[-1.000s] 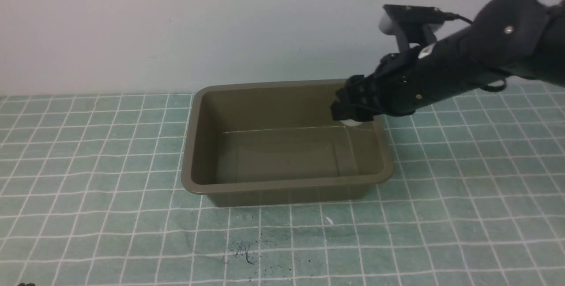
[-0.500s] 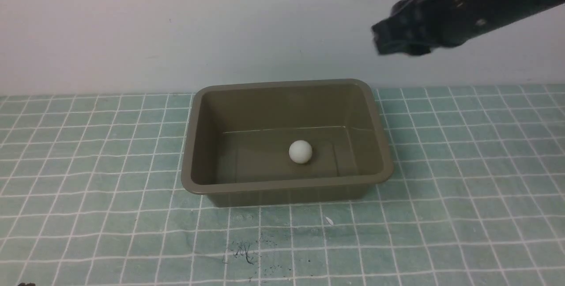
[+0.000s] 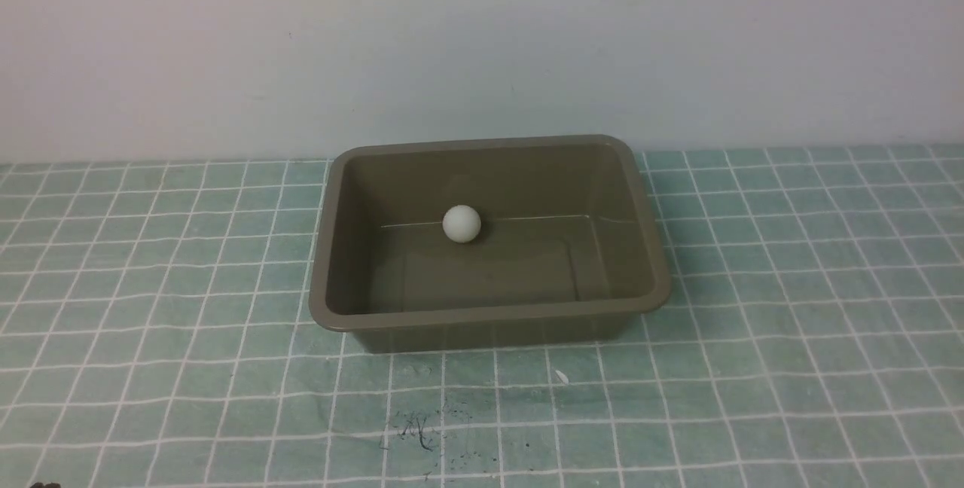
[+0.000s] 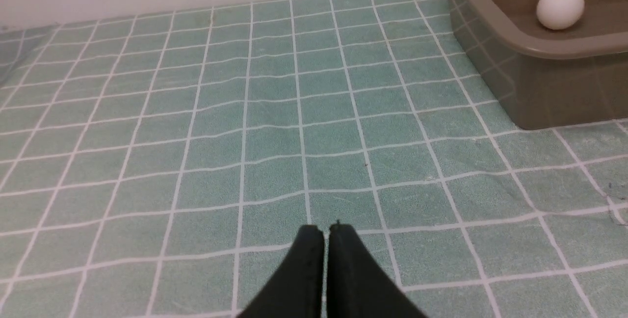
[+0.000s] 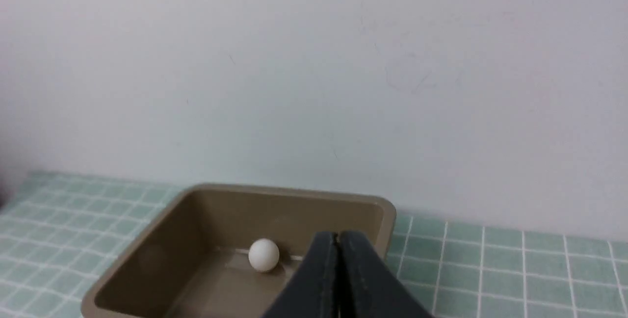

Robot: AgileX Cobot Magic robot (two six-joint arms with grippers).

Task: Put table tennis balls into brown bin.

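Note:
One white table tennis ball lies loose inside the brown bin, against its far wall left of centre. The left wrist view catches the ball and the bin's corner. From the right wrist view the ball sits on the floor of the bin. My left gripper is shut and empty, low over the mat to the left of the bin. My right gripper is shut and empty, raised high and back from the bin. Neither arm shows in the front view.
A green mat with a white grid covers the table. A pale wall rises just behind the bin. Small dark specks and a white fleck lie on the mat in front of the bin.
The right gripper let the ball fall into the bin, shut, and lifted up out of the front view. The ball rolled across the bin floor from the middle to the far wall.

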